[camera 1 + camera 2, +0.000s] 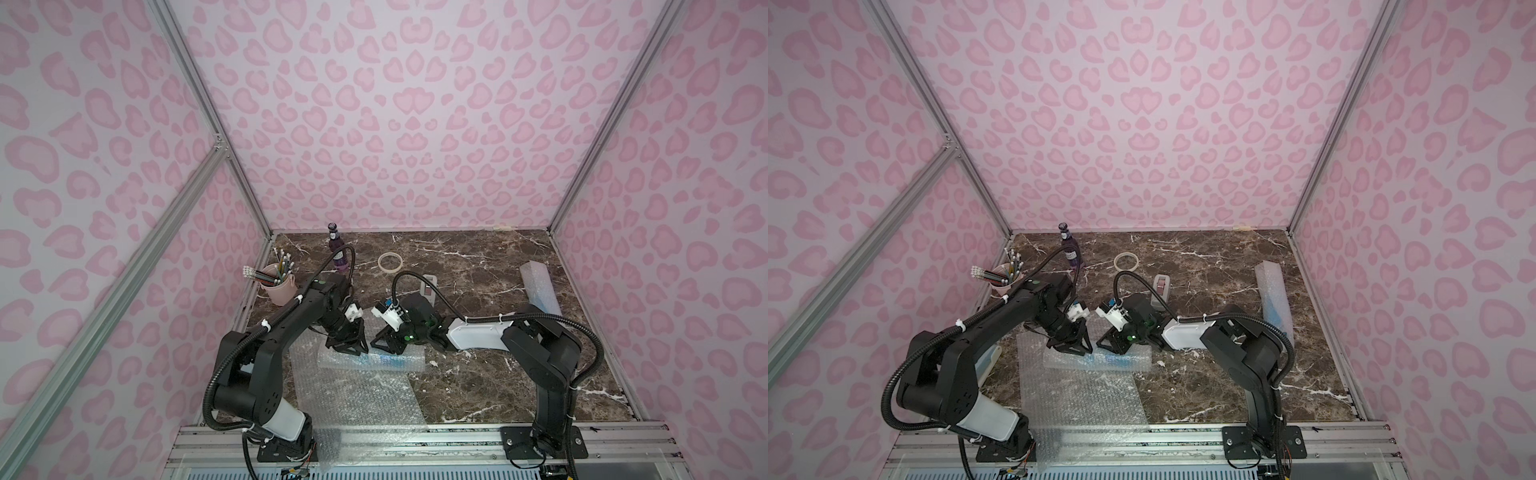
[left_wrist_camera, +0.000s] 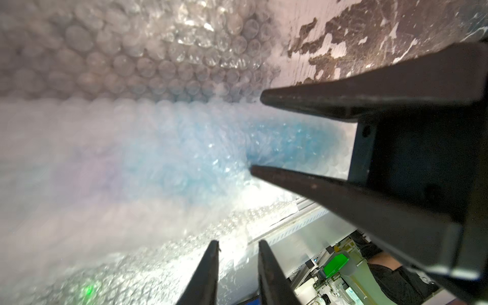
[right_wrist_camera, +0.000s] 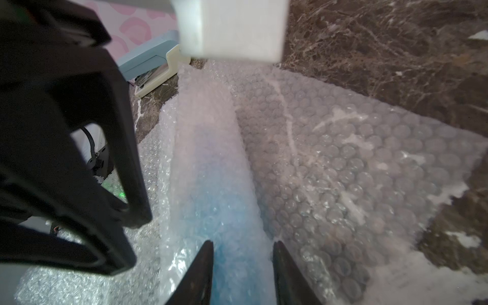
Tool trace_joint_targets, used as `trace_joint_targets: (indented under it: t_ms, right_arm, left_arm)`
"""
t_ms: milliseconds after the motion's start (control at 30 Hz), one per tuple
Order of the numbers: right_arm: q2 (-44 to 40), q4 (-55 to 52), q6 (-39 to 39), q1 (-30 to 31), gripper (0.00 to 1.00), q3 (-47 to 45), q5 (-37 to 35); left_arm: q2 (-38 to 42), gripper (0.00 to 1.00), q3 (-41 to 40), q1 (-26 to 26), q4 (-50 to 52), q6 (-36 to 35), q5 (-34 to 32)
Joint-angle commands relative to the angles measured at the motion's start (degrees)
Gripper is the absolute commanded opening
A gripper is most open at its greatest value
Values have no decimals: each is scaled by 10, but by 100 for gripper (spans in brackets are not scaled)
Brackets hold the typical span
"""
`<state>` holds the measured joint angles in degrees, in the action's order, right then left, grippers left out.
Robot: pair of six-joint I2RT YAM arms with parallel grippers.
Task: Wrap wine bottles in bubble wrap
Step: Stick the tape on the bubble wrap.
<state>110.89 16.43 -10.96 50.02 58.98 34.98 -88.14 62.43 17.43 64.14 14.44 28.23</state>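
A blue wine bottle [image 1: 376, 360] lies on its side, rolled in bubble wrap [image 3: 211, 163], on the far part of a flat bubble wrap sheet [image 1: 357, 401]. My right gripper [image 3: 243, 243] rests its fingers on top of this roll. Just left of it, my left gripper [image 2: 239, 243] hovers over the roll's left end [image 1: 1059, 358], its jaws apart with nothing between them. At the back left a dark purple wine bottle [image 1: 337, 249] stands upright and bare. Another wrapped blue bottle [image 1: 540, 291] lies at the right.
A pale tape roll [image 1: 390, 262] and a tape dispenser [image 1: 1160, 286] lie behind the grippers. A pink cup of pencils [image 1: 279, 286] stands at the left wall. A blue stapler [image 3: 150, 63] lies beside the left arm. The flat sheet overhangs the table's front rail [image 1: 457, 436].
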Motion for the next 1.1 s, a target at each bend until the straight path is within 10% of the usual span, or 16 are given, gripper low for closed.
trace_joint_targets:
  t_ms: [0, 467, 1067]
  right_arm:
    - [10, -67, 17, 4, 38, -3, 2]
    - [8, -58, 9, 4, 38, -5, 4]
    - [2, -65, 10, -5, 38, -7, 4]
  left_arm:
    - [15, 32, 27, -1, 66, -14, -63]
    - [-6, 10, -8, 27, -80, 46, 65]
    - [-68, 4, -54, 32, -84, 19, -19]
